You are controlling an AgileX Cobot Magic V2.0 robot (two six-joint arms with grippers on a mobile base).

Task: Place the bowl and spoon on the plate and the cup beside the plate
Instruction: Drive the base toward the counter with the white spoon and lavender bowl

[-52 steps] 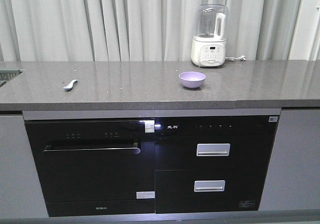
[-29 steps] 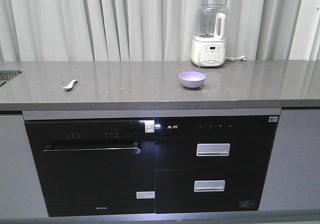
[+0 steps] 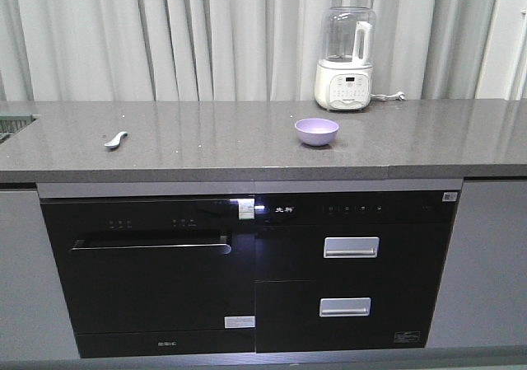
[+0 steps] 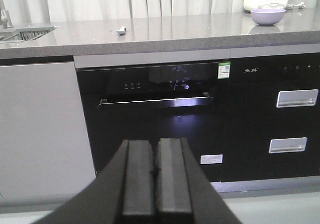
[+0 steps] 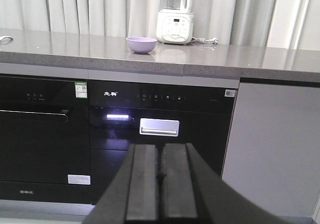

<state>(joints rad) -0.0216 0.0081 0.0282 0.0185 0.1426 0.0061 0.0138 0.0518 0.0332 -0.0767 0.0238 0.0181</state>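
Plainly, left claw (image 4: 155, 151) and right claw (image 5: 161, 154) are pressed together, empty. On the counter (image 3: 214, 147), bowl (image 3: 317, 131) sits right and spoon (image 3: 116, 140) left; both look like light, stiff, slippery plastic, so pinch rim and handle.

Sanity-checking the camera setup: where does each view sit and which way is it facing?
Front-facing: in front of the counter, square on, bowl right, spoon left; no robot parts.
Left wrist: low, facing the black appliance door; left gripper at bottom, fingers shut.
Right wrist: low, facing the drawers; right gripper at bottom, fingers shut.
Shared: all three see the bowl on the counter.
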